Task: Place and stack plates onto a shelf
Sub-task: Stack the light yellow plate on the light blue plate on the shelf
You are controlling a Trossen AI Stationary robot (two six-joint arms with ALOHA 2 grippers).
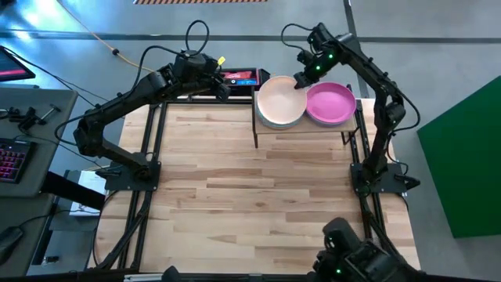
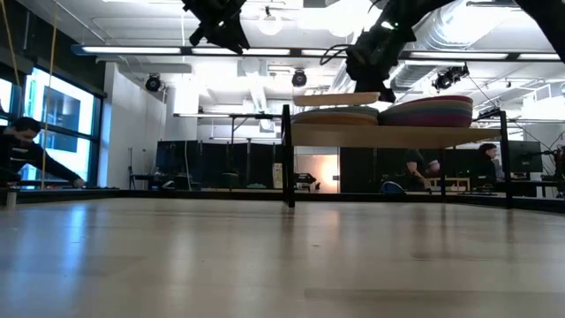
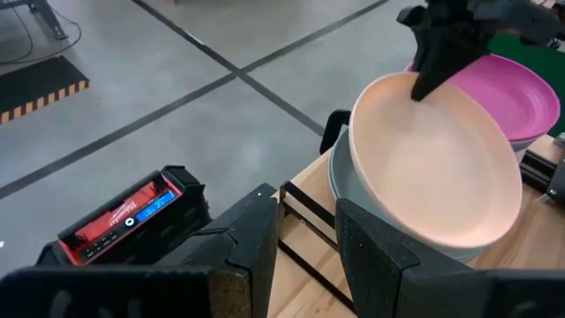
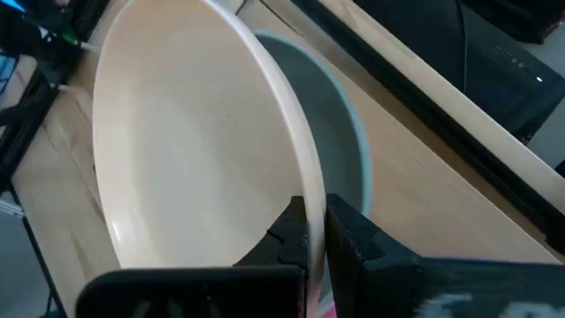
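**Q:** Right gripper (image 1: 300,81) first: what is it doing?

**A:** Its two dark fingers (image 4: 296,231) are clamped on the rim of the cream plate (image 1: 280,101), at the edge nearest the magenta plate (image 1: 329,103). The right arm rises from its base at the table's right side, bends at the elbow, and reaches over the shelf (image 1: 304,130) from the far right corner, wrist angled downward. The low view shows the cream plate lifted and slightly tilted above the left stack (image 2: 337,117), not lying flat on it.

**Q:** Where are the plates?

**A:** All on the shelf, a small light-wood board on black legs at the table's far edge. Two stacks sit side by side. A pale teal plate (image 4: 340,141) lies directly under the cream one. The magenta plate tops the right stack (image 2: 427,112), whose layered edges show in the low view.

**Q:** And the left arm?

**A:** It stretches from the table's left side toward the far edge, its gripper (image 1: 222,88) hanging just left of the shelf, fingers parted and empty.

**Q:** Any readable writing?

**A:** A red and black battery pack (image 3: 124,221) lies beyond the table's far edge. It carries a white script logo and a blue label, too small to read.
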